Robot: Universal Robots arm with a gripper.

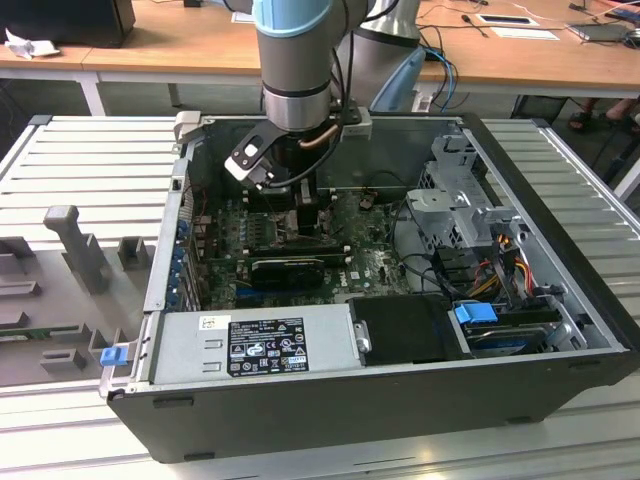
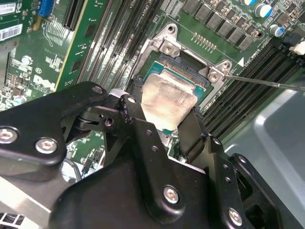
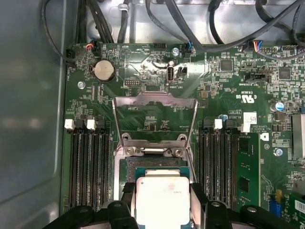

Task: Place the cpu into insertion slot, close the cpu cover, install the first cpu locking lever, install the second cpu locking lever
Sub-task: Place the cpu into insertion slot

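- Slatted counter (image 1: 80,150), open PC case (image 1: 400,400), cpu cover (image 3: 155,99) up.
- Jaws pinch cpu (image 3: 162,198) by edges over insertion slot (image 3: 143,164).
- Likely light, stiff, fragile: edges only.

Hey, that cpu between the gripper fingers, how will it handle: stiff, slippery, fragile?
The cpu is probably stiff and light: a thin flat plate with a metal top. Its smooth edges may slip, since the gripper pinches only two sides. Likely fragile if it tilts over the insertion slot.
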